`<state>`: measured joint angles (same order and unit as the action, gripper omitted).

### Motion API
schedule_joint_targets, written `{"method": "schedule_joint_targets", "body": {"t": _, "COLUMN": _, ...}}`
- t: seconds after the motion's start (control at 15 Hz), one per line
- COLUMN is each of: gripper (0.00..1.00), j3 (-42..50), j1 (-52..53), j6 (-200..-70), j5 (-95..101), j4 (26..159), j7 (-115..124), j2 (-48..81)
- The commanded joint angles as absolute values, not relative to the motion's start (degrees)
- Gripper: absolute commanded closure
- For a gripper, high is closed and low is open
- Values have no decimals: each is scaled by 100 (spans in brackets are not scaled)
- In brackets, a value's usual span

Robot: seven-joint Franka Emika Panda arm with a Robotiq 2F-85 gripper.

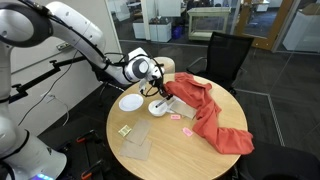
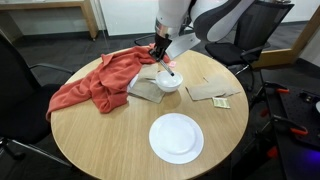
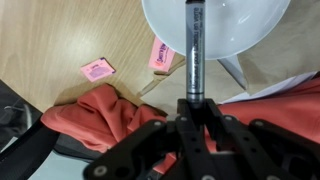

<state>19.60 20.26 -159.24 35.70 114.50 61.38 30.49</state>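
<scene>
Now clamping narrow with the end effector (image 3: 191,108) on a dark marker (image 3: 191,50), held at a slant, tip aimed down into the white bowl (image 3: 240,25)! Hanging over the middle of the round surface (image 2: 110,140). Just left of the bowl in an exterior view, a red cloth (image 2: 95,85); nearer, a white plate (image 2: 176,137); right, tan paper sheets (image 2: 210,90).

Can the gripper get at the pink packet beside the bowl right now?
Likely reachable: the pink packet lies uncovered on the table, but the gripper is shut on a marker.
</scene>
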Motion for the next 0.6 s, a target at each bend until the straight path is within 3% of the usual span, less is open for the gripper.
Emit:
{"method": "schedule_joint_targets", "body": {"t": 0.0, "gripper": 95, "j3": 2040, "j1": 2125, "j6": -15962, "j5": 3699, "j4": 11230, "j7": 6411, "j2": 3293}}
{"method": "schedule_joint_targets", "body": {"t": 0.53, "gripper": 95, "j3": 1979, "j1": 2163, "j6": -15977, "j5": 3597, "j4": 11173, "j7": 6351, "j2": 3497}}
